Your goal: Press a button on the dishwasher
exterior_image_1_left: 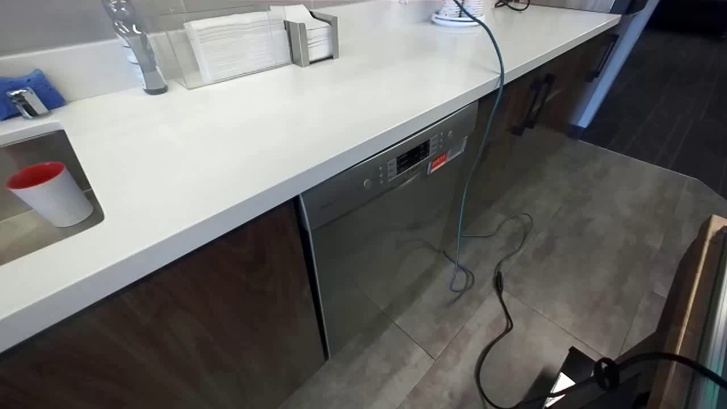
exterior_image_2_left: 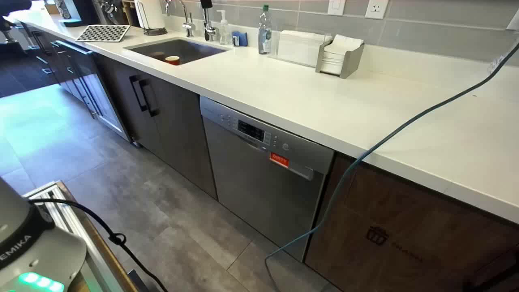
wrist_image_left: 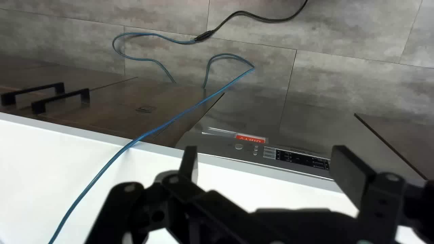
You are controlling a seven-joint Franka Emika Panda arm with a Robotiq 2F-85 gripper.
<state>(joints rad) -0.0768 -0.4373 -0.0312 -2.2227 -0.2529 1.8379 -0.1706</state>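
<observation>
The dishwasher (exterior_image_1_left: 386,250) has a grey steel front and shows in both exterior views (exterior_image_2_left: 255,174) and in the wrist view (wrist_image_left: 305,127). Its upper panel carries a black display (exterior_image_1_left: 413,157), also in the other views (exterior_image_2_left: 251,130) (wrist_image_left: 301,160), with small buttons on both sides. A round button (wrist_image_left: 238,146) lies near the red DIRTY label (wrist_image_left: 250,139). My gripper (wrist_image_left: 266,149) shows only in the wrist view. Its fingers are wide apart with nothing between them. It appears above the white counter, apart from the panel. The right finger hides the far end of the panel.
The white countertop (exterior_image_2_left: 405,121) overhangs the dishwasher. A blue cable (exterior_image_2_left: 344,174) hangs over its edge to the floor (exterior_image_1_left: 596,227). Dark wood cabinets (exterior_image_1_left: 170,318) flank the dishwasher. A napkin holder (exterior_image_1_left: 238,45) and a sink with a cup (exterior_image_1_left: 57,193) are on the counter. The arm's base (exterior_image_2_left: 36,251) stands opposite.
</observation>
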